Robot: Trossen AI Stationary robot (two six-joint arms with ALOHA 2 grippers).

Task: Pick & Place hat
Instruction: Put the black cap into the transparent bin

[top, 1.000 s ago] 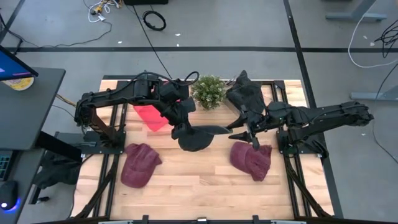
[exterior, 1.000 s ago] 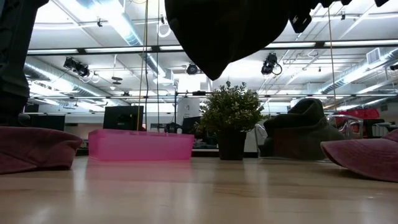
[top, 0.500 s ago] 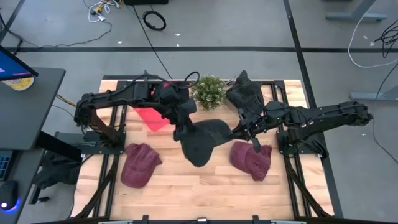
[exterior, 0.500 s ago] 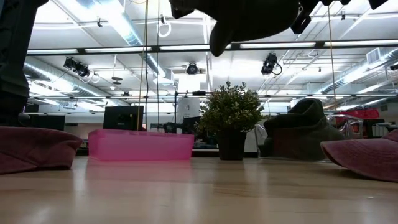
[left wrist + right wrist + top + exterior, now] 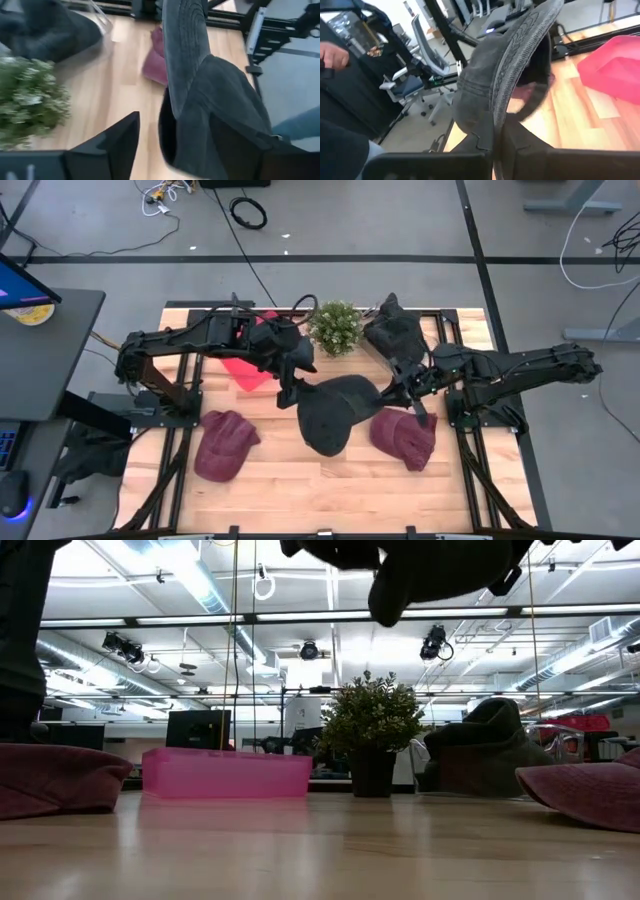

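Note:
A black hat (image 5: 335, 415) hangs in the air over the table's middle, between my two grippers; in the low view the black hat (image 5: 420, 565) shows only at the top edge. My right gripper (image 5: 390, 393) comes from the table's right and is shut on its brim. My left gripper (image 5: 292, 388) comes from the left and stands open. In the left wrist view the hat's crown (image 5: 215, 110) lies between the spread fingers, with a gap beside one finger (image 5: 117, 142). The other finger's tip shows in front of the hat. My right gripper pinches the brim's edge (image 5: 496, 112) between its two shut fingers, coming nearly level from the table's right. The brim stands edge-on above the fingers and the crown hangs beyond it, clear of the table. My left gripper: I cannot tell whether the other finger touches the crown.
Two maroon hats lie on the wood, one near left (image 5: 225, 445) and one near right (image 5: 405, 437), just below the right gripper. At the far side stand a pink bin (image 5: 245, 367), a potted plant (image 5: 335, 328) and another dark hat (image 5: 395, 332).
The black hat hung bunched below my left gripper a second ago. It has since spread out and shifted toward the table's right, with its brim turned toward my right gripper. In the low view its lowest part has risen and moved rightward.

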